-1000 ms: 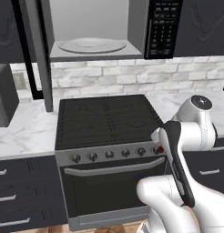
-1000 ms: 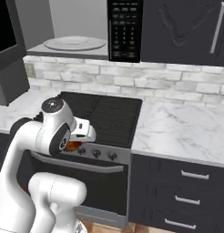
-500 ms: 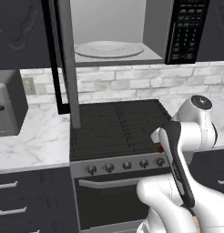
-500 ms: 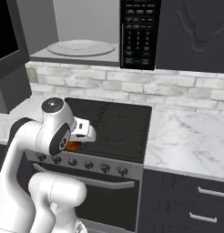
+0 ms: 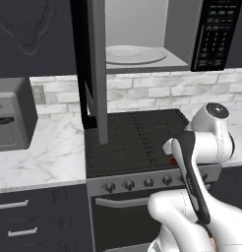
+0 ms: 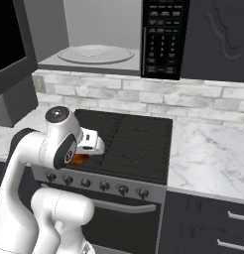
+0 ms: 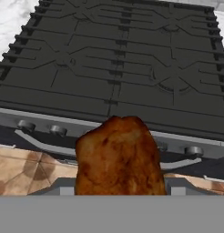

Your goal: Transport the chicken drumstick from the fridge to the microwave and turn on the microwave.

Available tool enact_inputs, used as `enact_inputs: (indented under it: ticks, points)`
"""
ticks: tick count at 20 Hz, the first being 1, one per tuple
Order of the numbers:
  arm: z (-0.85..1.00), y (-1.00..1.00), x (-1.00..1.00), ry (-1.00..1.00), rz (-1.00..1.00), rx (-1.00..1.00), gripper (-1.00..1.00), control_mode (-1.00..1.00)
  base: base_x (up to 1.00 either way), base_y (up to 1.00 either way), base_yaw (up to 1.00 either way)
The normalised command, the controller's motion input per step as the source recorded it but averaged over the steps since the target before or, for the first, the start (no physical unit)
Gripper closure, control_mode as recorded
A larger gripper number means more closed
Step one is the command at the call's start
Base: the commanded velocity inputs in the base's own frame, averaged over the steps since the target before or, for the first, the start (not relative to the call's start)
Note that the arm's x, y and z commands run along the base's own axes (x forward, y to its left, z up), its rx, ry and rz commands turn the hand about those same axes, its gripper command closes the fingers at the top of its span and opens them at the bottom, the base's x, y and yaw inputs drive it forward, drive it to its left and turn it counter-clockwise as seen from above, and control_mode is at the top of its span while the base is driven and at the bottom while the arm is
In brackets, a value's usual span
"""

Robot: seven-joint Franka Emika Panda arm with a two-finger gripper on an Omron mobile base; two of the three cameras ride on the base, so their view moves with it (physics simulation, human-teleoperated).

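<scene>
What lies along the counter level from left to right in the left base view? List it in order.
Toaster oven → bare marble counter → black stove top → the robot's arm, whose gripper carries the chicken drumstick seen in the hand view.

Black stove (image 5: 137, 140), grey toaster oven (image 5: 12, 120), marble counter (image 6: 208, 158)
</scene>
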Motion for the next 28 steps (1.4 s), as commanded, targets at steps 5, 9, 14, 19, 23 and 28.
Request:
enact_inputs:
  ticks: [5,9,14,19,23,28]
  points:
    - [0.02,0.14,0.00,-0.09,0.00,0.00,1.00,-1.00,0.00,0.00,0.00]
    - [0.26,0.07,0.00,-0.23,0.00,0.00,1.00,-1.00,0.00,0.00,0.00]
    - [0.48,0.01,0.00,-0.27,0.00,0.00,1.00,-1.00,0.00,0.00,0.00]
    - [0.85,0.00,0.00,-0.21,-0.01,0.03,1.00,-1.00,0.00,0.00,0.00]
    - [0.98,0.02,0.00,-0.22,-0.03,0.06,1.00,-1.00,0.00,0.00,0.00]
    - [0.92,0.03,0.05,-0.27,-0.04,0.06,1.00,-1.00,0.00,0.00,0.00]
